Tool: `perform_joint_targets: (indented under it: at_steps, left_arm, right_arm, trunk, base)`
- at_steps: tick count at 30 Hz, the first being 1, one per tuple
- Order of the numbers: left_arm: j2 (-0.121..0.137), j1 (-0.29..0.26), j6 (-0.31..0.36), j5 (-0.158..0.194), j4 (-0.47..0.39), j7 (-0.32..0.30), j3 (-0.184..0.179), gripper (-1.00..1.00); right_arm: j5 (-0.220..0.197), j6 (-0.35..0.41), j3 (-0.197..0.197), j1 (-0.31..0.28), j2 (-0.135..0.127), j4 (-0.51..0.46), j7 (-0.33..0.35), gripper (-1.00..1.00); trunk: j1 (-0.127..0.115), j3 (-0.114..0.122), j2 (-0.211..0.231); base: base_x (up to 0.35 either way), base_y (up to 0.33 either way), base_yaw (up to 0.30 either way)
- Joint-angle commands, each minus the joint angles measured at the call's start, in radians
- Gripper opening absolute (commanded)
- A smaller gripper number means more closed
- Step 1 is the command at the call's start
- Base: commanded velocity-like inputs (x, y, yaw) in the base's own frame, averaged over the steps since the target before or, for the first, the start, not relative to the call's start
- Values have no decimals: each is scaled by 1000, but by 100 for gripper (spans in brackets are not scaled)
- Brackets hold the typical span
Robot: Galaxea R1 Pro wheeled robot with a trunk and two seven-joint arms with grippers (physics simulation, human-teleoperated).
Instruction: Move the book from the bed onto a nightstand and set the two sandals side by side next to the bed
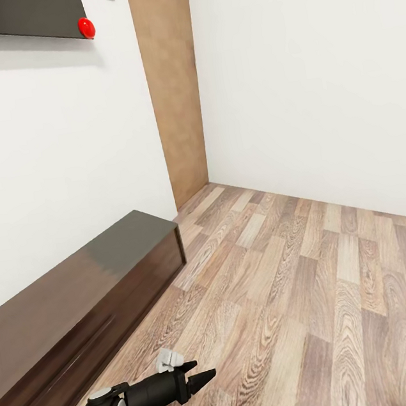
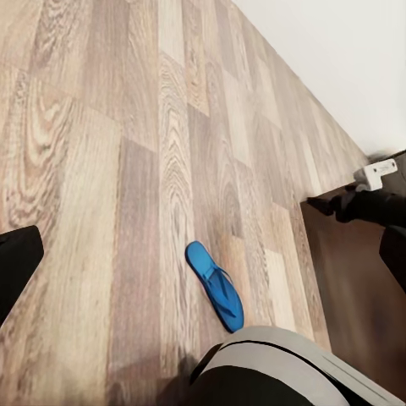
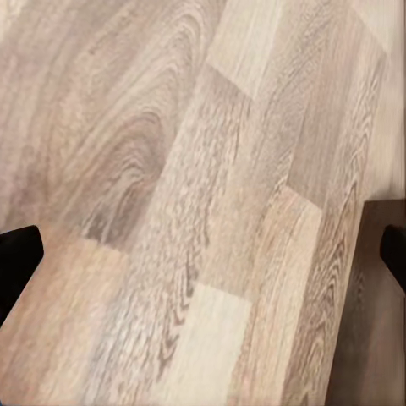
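One bright blue sandal lies flat on the wood-plank floor, close to the robot's dark rounded base. My left gripper hangs above the floor a little way from the sandal, open, with its black fingers at the picture's edges and nothing between them. In the head view the right gripper reaches out low over the floor beside the long cabinet. My right gripper is open over bare planks, holding nothing. The book, the bed and the nightstand are out of view.
A long low dark TV cabinet runs along the left wall under a black screen. A brown door panel stands in the corner between white walls. Wood floor stretches ahead and to the right.
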Motion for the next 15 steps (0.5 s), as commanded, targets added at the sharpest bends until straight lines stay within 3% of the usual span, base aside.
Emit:
perform_joint_targets:
  at_steps: [1, 6, 9, 10, 15]
  left_arm:
    - [-1, 0, 7, 3, 0, -3, 2, 100]
    - [-1, 0, 7, 3, 0, -3, 2, 100]
    - [-1, 0, 7, 3, 0, -3, 2, 100]
    - [-1, 0, 7, 3, 0, -3, 2, 100]
    - [-1, 0, 7, 3, 0, -3, 2, 100]
  right_arm:
    - [4, 8, 1, 0, 0, -1, -2, 100]
    - [0, 10, 3, 0, 0, -1, 61, 100]
    - [1, 11, 4, 0, 0, -1, 204, 100]
    - [6, 13, 4, 0, 1, -1, 289, 100]
    - [10, 13, 3, 0, 2, -1, 334, 100]
  trunk:
    - [0, -1, 0]
    - [0, -1, 0]
    - [0, -1, 0]
    - [0, -1, 0]
    - [0, -1, 0]
  base:
    - [0, 0, 0]
    - [0, 0, 0]
    - [0, 0, 0]
    - [0, 0, 0]
    - [0, 0, 0]
